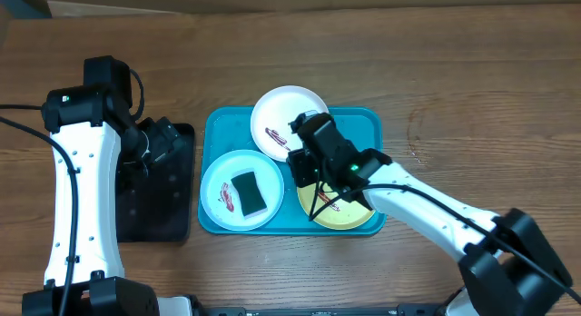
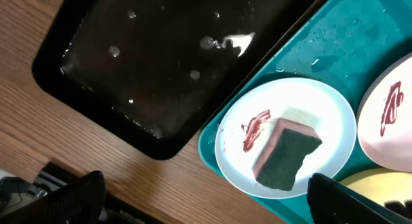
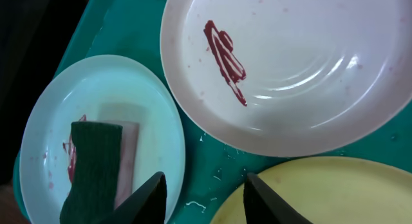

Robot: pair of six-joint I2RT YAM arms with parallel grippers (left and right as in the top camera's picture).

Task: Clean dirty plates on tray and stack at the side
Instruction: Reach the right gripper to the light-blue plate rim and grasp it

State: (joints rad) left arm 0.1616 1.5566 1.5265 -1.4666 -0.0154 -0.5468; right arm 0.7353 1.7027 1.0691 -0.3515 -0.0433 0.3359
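Right claw (image 1: pixel 307 163) hangs low over the tray (image 1: pixel 363 121) at the centre of the overhead view, where the three plates meet. The left claw (image 1: pixel 160 142) sits over the black tray (image 1: pixel 154 212) at frame left. On the turquoise tray lie the white plate (image 1: pixel 289 112), the light blue plate (image 1: pixel 225 196) and the yellow-green plate (image 1: pixel 340 222). None is stacked beside it, so the job looks barely begun. A green sponge (image 1: pixel 247 192) rests on the light blue plate, with neither claw holding it.

From the left wrist, that claw's fingers (image 2: pixel 71 198) stand wide apart at the bottom corners and hold nothing. Beyond them are the wet black tray and the light blue plate, a red-brown smear beside its sponge.

From the right wrist, the fingers (image 3: pixel 151 198) are parted and empty above the gap between plates. The white plate carries a red squiggle, not yet wiped off. No smear shows on the slice of the yellow-green plate in view.

The bench (image 1: pixel 454 62) is brown wood-grain, and only a strip of the room beyond it shows.
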